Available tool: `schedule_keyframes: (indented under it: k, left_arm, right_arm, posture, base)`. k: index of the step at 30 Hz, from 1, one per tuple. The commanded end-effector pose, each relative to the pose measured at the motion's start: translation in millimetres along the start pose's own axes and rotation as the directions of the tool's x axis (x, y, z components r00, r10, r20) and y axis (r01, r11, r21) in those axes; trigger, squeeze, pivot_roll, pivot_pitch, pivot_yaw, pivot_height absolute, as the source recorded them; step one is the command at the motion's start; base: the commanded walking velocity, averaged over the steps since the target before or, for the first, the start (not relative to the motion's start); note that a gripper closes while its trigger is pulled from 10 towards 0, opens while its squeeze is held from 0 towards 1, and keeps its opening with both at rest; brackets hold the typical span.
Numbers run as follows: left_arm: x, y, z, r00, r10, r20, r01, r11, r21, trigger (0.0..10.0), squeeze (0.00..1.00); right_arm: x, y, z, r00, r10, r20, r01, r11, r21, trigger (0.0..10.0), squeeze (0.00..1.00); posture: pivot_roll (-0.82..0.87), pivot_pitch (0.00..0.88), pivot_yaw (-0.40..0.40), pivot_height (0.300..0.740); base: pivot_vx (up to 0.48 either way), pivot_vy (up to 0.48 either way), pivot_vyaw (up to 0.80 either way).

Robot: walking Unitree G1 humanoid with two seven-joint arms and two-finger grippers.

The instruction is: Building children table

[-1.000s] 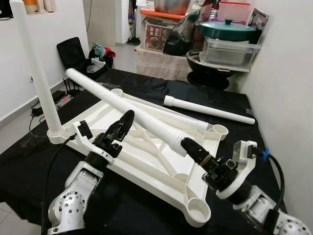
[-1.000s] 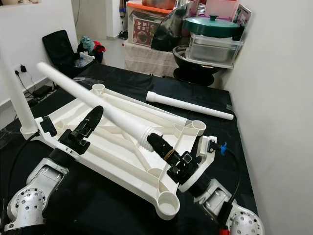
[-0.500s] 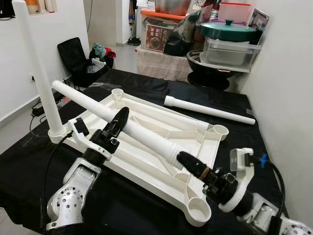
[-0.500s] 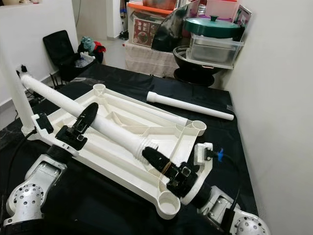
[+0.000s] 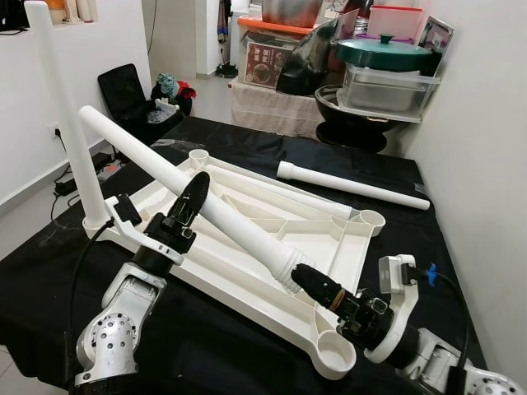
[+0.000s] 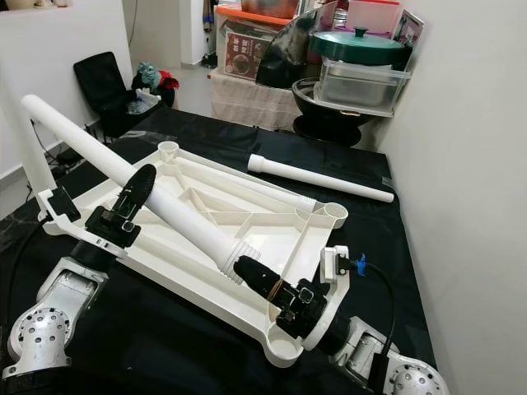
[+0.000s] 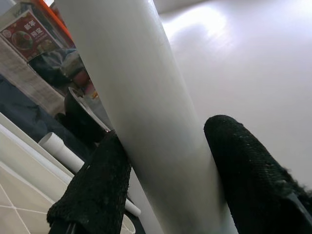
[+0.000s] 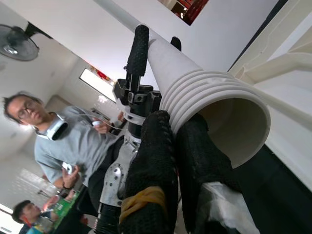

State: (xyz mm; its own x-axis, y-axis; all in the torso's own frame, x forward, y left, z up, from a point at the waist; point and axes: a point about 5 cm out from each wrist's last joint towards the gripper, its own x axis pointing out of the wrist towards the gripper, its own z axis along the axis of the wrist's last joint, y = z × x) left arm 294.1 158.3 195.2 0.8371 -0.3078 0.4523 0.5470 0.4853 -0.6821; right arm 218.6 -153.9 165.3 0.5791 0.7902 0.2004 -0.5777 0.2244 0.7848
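Table leg held tilted over upturned tabletop on black surface. Left hand pinches mid-shaft; right hand pinches rim of threaded end. Risks: thin rim grip slips, leg drops; threads miss near corner socket, cross-thread.

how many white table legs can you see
4: one upright leg in the tabletop's near-left corner socket, one leg held by both grippers, one loose leg on the black cloth beyond. A fourth lies in the tabletop along its far edge.
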Motion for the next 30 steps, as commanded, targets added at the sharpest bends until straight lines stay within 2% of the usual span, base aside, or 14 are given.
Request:
schedule_keyframes:
  k: [1,5,7,15,26,27,28,29,30]
  left_arm:
    - [4.2,-3.1,-2.4,0.999,-0.012,-0.036,0.014,0.998,0.057,0.0,0.00]
    - [4.4,-3.3,-2.9,0.999,-0.010,-0.038,0.012,0.998,0.057,0.0,0.00]
    - [5.2,-4.0,-2.9,0.999,-0.012,-0.037,0.014,0.998,0.057,0.0,0.00]
    - [9.6,-5.0,3.5,1.000,-0.016,-0.022,0.018,0.998,0.068,0.0,0.00]
    - [13.5,-8.5,8.6,1.000,-0.022,0.012,0.021,0.997,0.075,0.0,0.00]
    - [13.8,-9.1,8.5,1.000,-0.023,0.010,0.022,0.997,0.076,0.0,0.00]
    - [13.8,-9.1,8.5,1.000,-0.023,0.010,0.022,0.997,0.076,0.0,0.00]
    - [16.7,-12.5,6.9,0.999,-0.044,-0.020,0.046,0.995,0.084,0.0,0.00]
    - [16.7,-12.5,6.9,0.999,-0.044,-0.020,0.046,0.995,0.084,0.0,0.00]
  right_arm:
    - [0.0,-0.7,2.9,0.999,-0.045,-0.007,0.044,0.998,-0.052,10.0,1.00]
    - [-0.4,4.3,4.1,1.000,-0.011,-0.006,0.010,0.997,-0.073,10.0,1.00]
    - [-2.9,3.4,5.7,1.000,-0.017,-0.009,0.016,0.996,-0.084,10.0,0.97]
    - [-14.9,-1.4,21.9,0.999,-0.045,0.018,0.047,0.988,-0.146,10.0,1.00]
    - [-18.8,-12.4,17.1,0.996,-0.085,0.035,0.089,0.987,-0.134,10.0,1.00]
    - [-20.7,-17.5,16.9,0.991,-0.132,0.017,0.133,0.976,-0.170,10.0,1.00]
    - [-20.7,-17.5,16.9,0.991,-0.132,0.017,0.133,0.976,-0.170,10.0,1.00]
    - [-25.5,-33.9,25.2,0.948,-0.318,-0.007,0.294,0.884,-0.363,10.0,1.00]
    - [-25.5,-33.9,25.2,0.948,-0.318,-0.007,0.294,0.884,-0.363,10.0,1.00]
  posture:
    - [0.04,0.000,-0.108,0.740]
    - [0.03,0.000,-0.108,0.740]
    - [0.03,0.000,-0.108,0.740]
    - [0.03,0.000,-0.107,0.740]
    - [0.03,0.000,-0.114,0.740]
    - [0.03,0.000,-0.113,0.740]
    - [0.03,0.000,-0.113,0.740]
    - [0.03,0.000,-0.109,0.740]
    - [0.03,0.000,-0.109,0.740]
  base:
    - [0.000,0.000,0.00]
    - [0.000,0.000,0.00]
    - [0.000,0.000,0.00]
    - [0.000,0.000,0.00]
    - [0.000,0.000,0.00]
    - [0.000,0.000,0.00]
    - [0.000,0.000,0.00]
    - [0.000,0.000,0.00]
    - [0.000,0.000,0.00]
